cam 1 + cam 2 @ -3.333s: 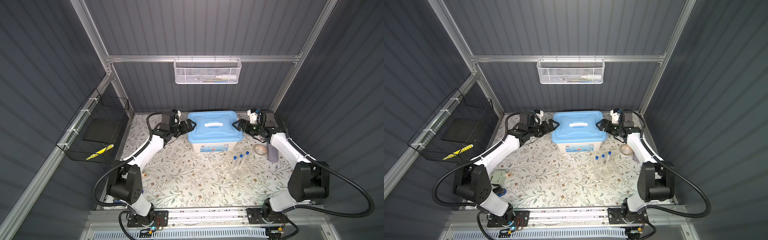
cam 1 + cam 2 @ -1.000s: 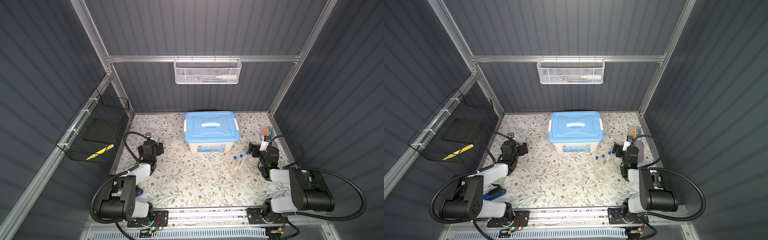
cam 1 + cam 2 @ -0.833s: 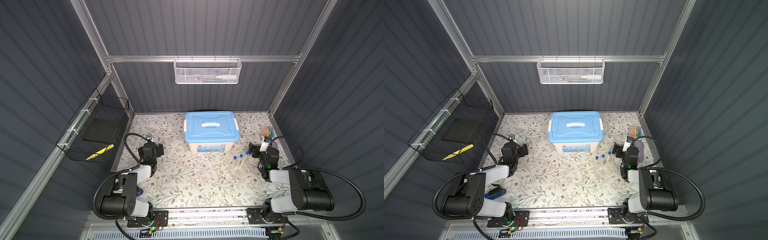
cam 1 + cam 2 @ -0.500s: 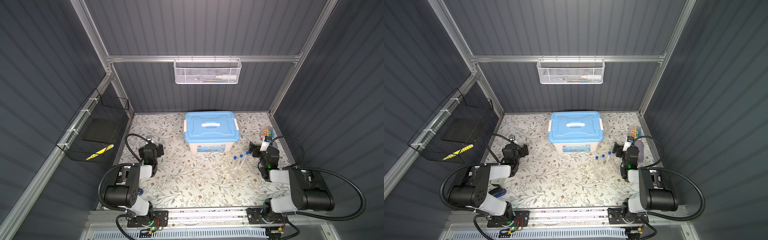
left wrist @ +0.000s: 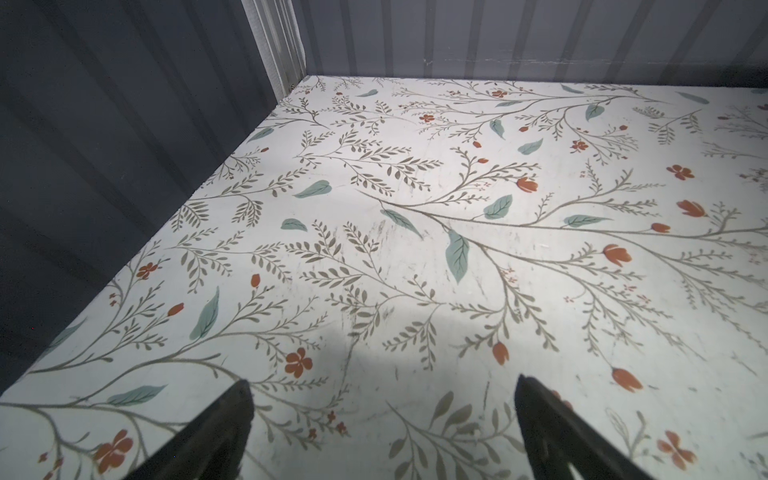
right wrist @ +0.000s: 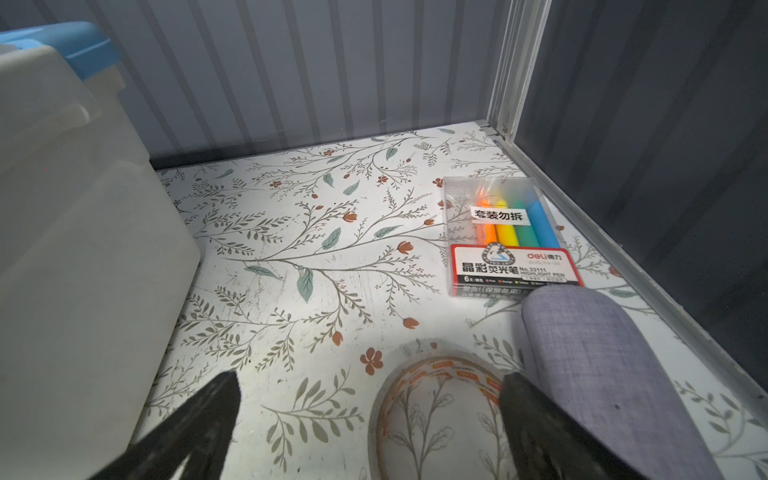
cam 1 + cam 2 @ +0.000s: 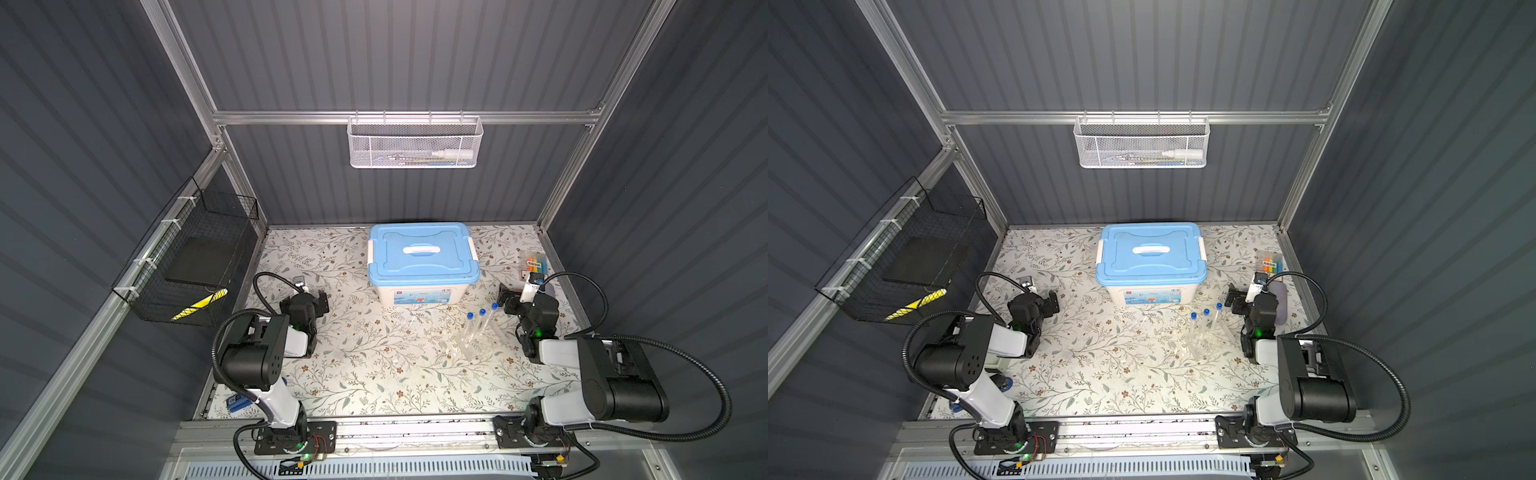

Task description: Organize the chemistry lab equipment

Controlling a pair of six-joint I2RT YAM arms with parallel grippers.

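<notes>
Your left arm was folded low at the left side of the flowered mat point(image 5: 415, 208). The left gripper point(image 7: 319, 300) pointed toward the back wall, jaws spread wide, holding nothing. The left wrist view gave only two black fingertips over bare, scuffed mat.

Your right arm was folded the same way at the right side. The right gripper point(image 7: 506, 297) was likewise spread and empty.

The three test tubes point(image 7: 482, 322) were slim, clear and blue-capped. They lay side by side on the mat in front of the box point(image 7: 422, 253), caps toward it. They were near the right gripper but apart from it. The box was white plastic with a smooth blue lid and a white handle.

Only the top views showed the tubes, the white mesh basket point(image 7: 415, 143) on the back wall and the black wire basket point(image 7: 191, 257) on the left wall.

Only the right wrist view made out a ring of clear tape point(image 6: 436, 374) with orange print, lying flat beside a grey woven pouch point(image 6: 602, 374). Just behind the pouch lay a clear pack of pens point(image 6: 511, 237). One fingertip overlapped the tape's rim there; whether they touched, you could not tell.
</notes>
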